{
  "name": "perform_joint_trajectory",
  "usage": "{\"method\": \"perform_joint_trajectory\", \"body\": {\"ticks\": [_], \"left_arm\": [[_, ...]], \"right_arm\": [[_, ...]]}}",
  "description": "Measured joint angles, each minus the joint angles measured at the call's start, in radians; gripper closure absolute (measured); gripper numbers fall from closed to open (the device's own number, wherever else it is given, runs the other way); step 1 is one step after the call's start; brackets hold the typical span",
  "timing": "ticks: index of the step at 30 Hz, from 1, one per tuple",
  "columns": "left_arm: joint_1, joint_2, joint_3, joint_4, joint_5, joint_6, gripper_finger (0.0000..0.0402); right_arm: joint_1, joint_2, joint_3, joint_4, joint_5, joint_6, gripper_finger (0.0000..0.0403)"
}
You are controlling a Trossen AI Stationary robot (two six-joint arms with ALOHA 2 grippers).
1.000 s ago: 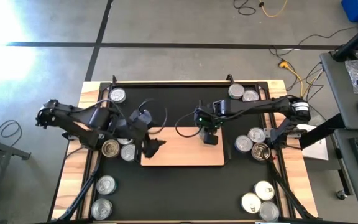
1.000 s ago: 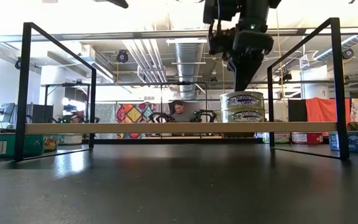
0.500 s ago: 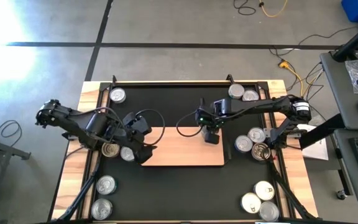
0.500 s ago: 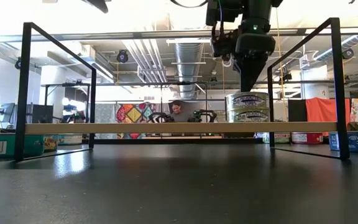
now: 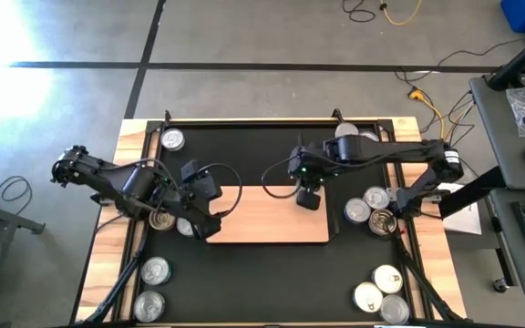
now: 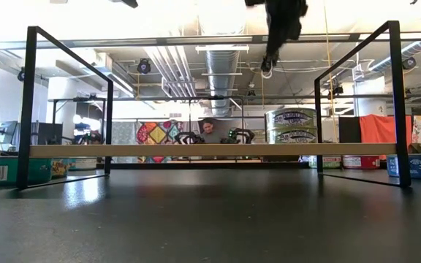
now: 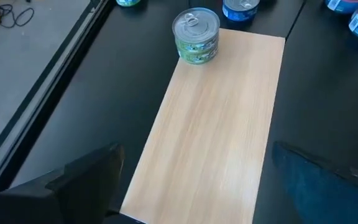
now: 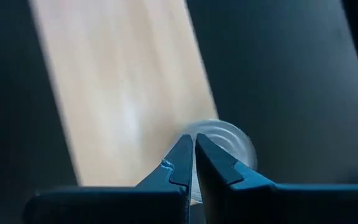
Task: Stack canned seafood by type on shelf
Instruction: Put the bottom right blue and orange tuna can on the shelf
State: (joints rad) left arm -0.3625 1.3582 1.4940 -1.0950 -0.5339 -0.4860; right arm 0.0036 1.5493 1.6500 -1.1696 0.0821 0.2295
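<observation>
From above, your right gripper (image 5: 307, 199) hides the tins on the flat light-wood shelf with black metal frame ends (image 5: 267, 221); the low view shows what sits under it: two short round silver tins with green labels, stacked (image 6: 290, 126), on the board, with the gripper (image 6: 268, 67) well above them and apart. The right wrist view shows its jaws closed on nothing, tips pressed together, the shiny tin top just beyond them. Your left gripper (image 5: 210, 220) hangs over the shelf's opposite end with jaws spread wide and empty; its wrist view looks down the bare board (image 7: 216, 124) to the green-labelled stack (image 7: 196, 36) at the far end. The high view shows the loose silver-topped tins (image 5: 376, 208) on the black mat (image 5: 244, 278) either side of the shelf
</observation>
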Motion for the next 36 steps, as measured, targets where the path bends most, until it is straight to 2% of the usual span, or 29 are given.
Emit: {"method": "perform_joint_trajectory", "body": {"ticks": [5, 8, 12, 16, 19, 22, 24, 28, 36], "left_arm": [[0.018, -0.001, 0.0, 0.0, -0.009, 0.031, 0.001], [0.023, -0.001, 0.0, 0.0, -0.01, 0.053, 0.001], [0.024, -0.001, 0.0, -0.001, -0.06, 0.106, 0.001], [0.042, -0.001, 0.0, 0.026, -0.096, 0.169, 0.001], [0.051, -0.001, 0.0, 0.108, -0.097, 0.24, 0.001], [0.052, -0.001, 0.0, 0.228, -0.06, 0.338, 0.001], [0.056, -0.001, 0.0, 0.289, 0.003, 0.383, 0.001], [0.064, -0.001, 0.0, 0.321, 0.105, 0.424, 0.001], [0.064, 0.001, -0.025, 0.32, 0.107, 0.448, 0.001]], "right_arm": [[0.136, -0.008, 0.063, -0.02, -0.017, 0.123, 0.039], [0.247, -0.017, 0.112, -0.073, -0.11, 0.252, 0.039], [0.408, -0.032, 0.159, -0.098, -0.212, 0.494, 0.039], [0.551, -0.035, 0.169, -0.071, -0.205, 0.716, 0.039], [0.634, -0.018, 0.138, -0.028, -0.206, 0.854, 0.039], [0.702, 0.02, 0.106, 0.013, -0.246, 0.977, 0.039], [0.743, 0.048, 0.101, 0.014, -0.279, 1.057, 0.039], [0.82, 0.099, 0.101, 0.042, -0.323, 1.2, 0.039], [0.979, 0.172, 0.102, 0.057, -0.327, 1.464, 0.039]]}}
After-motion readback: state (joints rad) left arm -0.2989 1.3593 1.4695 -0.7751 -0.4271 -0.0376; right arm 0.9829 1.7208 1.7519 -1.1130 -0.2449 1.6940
